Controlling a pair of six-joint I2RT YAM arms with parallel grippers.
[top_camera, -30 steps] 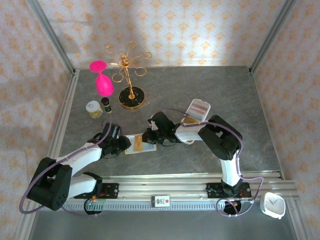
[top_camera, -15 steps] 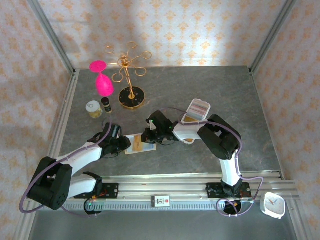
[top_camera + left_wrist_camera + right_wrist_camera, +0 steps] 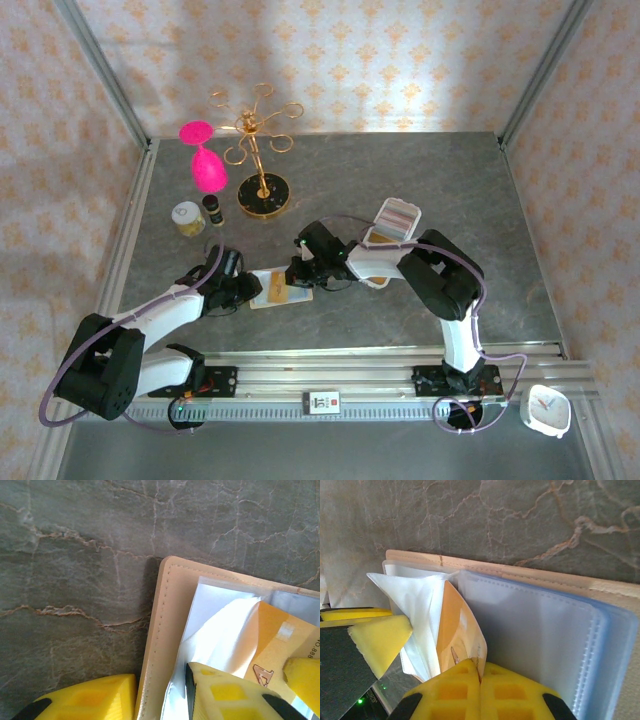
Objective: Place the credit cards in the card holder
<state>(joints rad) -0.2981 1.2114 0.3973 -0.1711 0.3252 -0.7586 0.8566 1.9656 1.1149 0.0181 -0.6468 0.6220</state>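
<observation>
**Yellow card pinched at the mouth of a sleeve**

The card holder point(image 3: 272, 292) lies open and flat on the grey marbled table point(image 3: 420, 170), near the front and between the two arms. Its tan stitched cover faces down and its clear plastic sleeves face up.

The right gripper point(image 3: 480, 677) has its fingers pressed together on the near corner of a yellow card point(image 3: 455, 630). The card stands tilted – its far end sits down between two sleeves of the holder, beside a white sleeve that bulges upward. The rest of the sleeves lie flat to the right of it.

The left gripper point(image 3: 160, 700) has its jaws apart and straddles the holder's tan border at the left end. One finger point(image 3: 225, 695) rests on the white sleeve, close to the yellow card, and the other sits on the table side of the border (whether it touches the stone I cannot tell). The border lies flat between them, not squeezed.

Behind the right arm, well apart from the holder, a white tray point(image 3: 397, 217) holds what look like more coloured cards.
</observation>
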